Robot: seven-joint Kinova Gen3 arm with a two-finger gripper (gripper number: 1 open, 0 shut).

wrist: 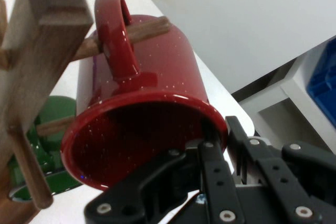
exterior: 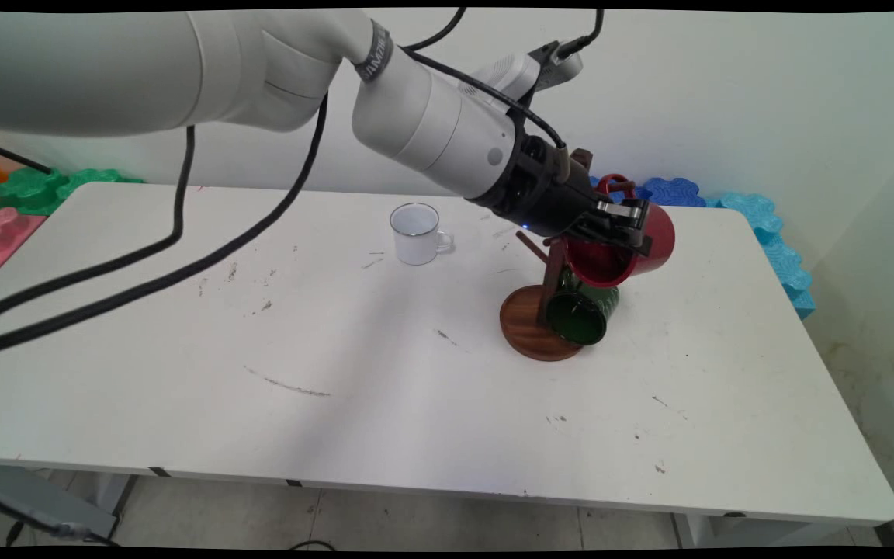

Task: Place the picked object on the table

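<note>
Here the gripper [wrist: 223,145] pinches the red mug's [exterior: 633,248] rim, one finger inside; its handle is threaded over a peg of the wooden rack [exterior: 540,326]; a green mug [exterior: 583,314] hangs below.

mug rack [exterior: 548,291] right — open table [exterior: 299,373] left

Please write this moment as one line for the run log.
gripper: shut on red mug rim | red mug: handle over peg of wooden mug tree | green mug: hanging below | white mug: on table
</note>
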